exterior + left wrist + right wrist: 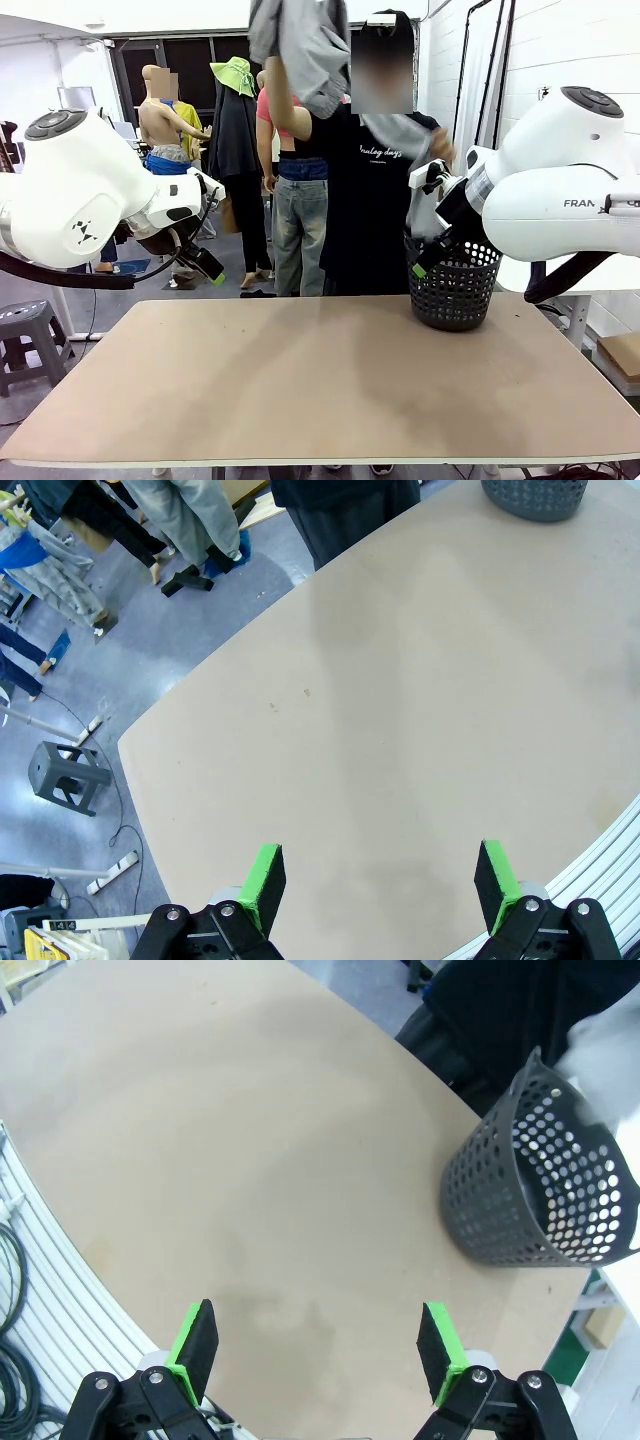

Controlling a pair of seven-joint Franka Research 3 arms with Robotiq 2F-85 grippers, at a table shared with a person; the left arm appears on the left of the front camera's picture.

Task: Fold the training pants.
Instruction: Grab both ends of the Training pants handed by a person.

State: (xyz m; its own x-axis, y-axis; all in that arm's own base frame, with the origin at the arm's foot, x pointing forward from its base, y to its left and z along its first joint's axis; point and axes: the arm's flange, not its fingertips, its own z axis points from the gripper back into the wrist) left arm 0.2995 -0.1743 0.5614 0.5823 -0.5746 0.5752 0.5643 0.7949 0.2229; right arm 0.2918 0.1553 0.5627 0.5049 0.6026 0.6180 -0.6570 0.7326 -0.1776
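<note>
A person at the far side of the table holds the light grey training pants (pixel 305 50) up high in one raised hand; the cloth trails down to the other hand (pixel 440 150) above the black mesh basket (pixel 455 290). A pale fold of cloth (pixel 610 1055) hangs over the basket's rim in the right wrist view. My left gripper (pixel 207 266) hovers open above the table's far left edge, its green pads (pixel 265 880) wide apart with nothing between them. Just left of the basket, my right gripper (pixel 422 262) also stands open and empty, pads (pixel 440 1345) spread over bare table.
The basket (pixel 545 1200) stands at the far right of the beige table (pixel 300 380); in the left wrist view it (pixel 535 498) sits at the top edge. A grey stool (pixel 25 335) is on the floor beyond the table's left side.
</note>
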